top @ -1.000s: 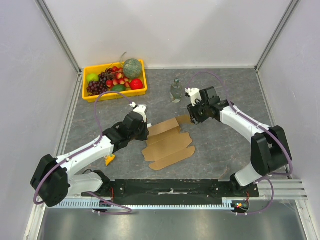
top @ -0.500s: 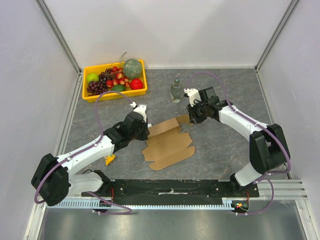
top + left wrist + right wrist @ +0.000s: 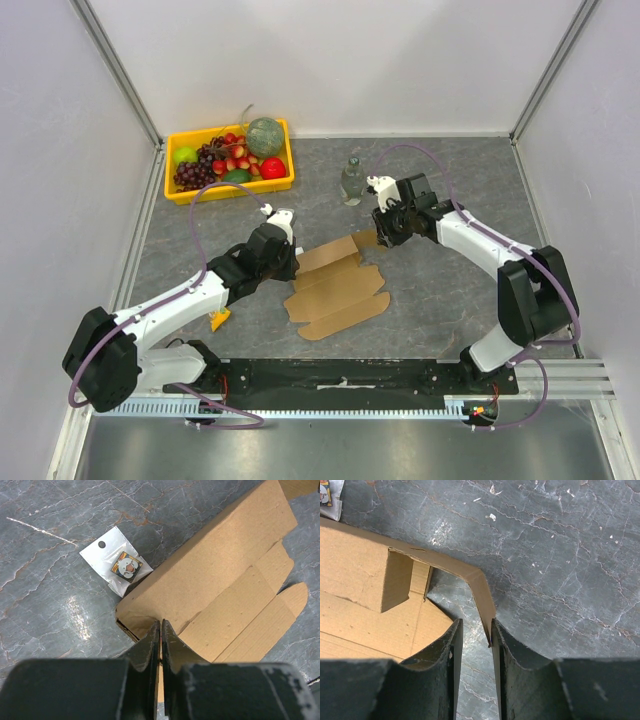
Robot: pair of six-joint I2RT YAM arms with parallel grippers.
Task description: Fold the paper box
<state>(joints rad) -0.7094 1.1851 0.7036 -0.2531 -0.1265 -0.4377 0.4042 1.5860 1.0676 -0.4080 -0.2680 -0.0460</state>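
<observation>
The paper box [image 3: 335, 290] is a partly folded brown cardboard sheet lying in the middle of the grey table, with one long panel raised. My left gripper [image 3: 290, 262] is at its left end. In the left wrist view the jaws [image 3: 160, 625] are pressed together on a thin edge of the cardboard [image 3: 215, 575]. My right gripper [image 3: 378, 238] is at the box's far right corner. In the right wrist view its jaws [image 3: 474, 630] stand apart, and a narrow bent flap [image 3: 482, 592] of the box [image 3: 355, 580] rests against the inner face of the right finger.
A yellow tray [image 3: 232, 190] of fruit stands at the back left. A small clear bottle [image 3: 351, 181] stands just behind the right gripper. A small white packet [image 3: 120, 567] lies beside the box's left end. A yellow scrap [image 3: 218, 320] lies near the left arm.
The right gripper has shifted slightly left toward the box's corner flap. The left arm and the box have barely moved.
</observation>
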